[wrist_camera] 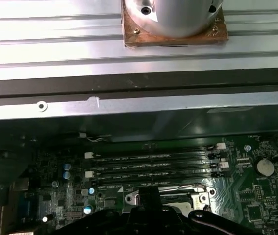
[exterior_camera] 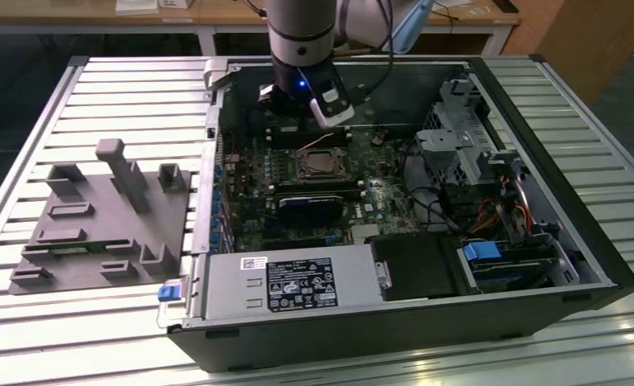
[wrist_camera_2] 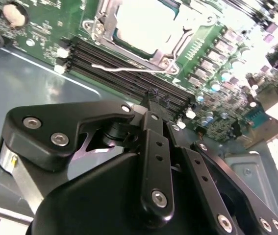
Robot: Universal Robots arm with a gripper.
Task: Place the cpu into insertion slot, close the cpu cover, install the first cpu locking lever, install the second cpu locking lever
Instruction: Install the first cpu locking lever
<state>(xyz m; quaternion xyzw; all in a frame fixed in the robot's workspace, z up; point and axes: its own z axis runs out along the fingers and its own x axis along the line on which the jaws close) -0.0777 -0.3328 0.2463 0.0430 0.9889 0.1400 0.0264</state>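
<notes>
The cpu (exterior_camera: 320, 166) lies in the insertion slot (exterior_camera: 300, 153) on the green motherboard inside the open case; its bright silvery top (wrist_camera_2: 143, 22) shows through the window of the cpu cover (wrist_camera_2: 102, 22), which lies down over it. A thin wire locking lever (wrist_camera_2: 129, 69) runs along the socket's edge next to the memory slots (wrist_camera_2: 109, 58). My gripper (wrist_camera_2: 154, 97) hangs above those memory slots, just beside the socket, with its black fingers together and nothing between them. In the exterior view the gripper (exterior_camera: 300, 121) is just beyond the socket.
A grey fixture with posts (exterior_camera: 102, 217) lies on the slatted table at the exterior view's left. Inside the case are a power supply (exterior_camera: 284, 281), a drive cage (exterior_camera: 467, 145), cables (exterior_camera: 488, 217) and a dark block (exterior_camera: 311, 205) near the socket.
</notes>
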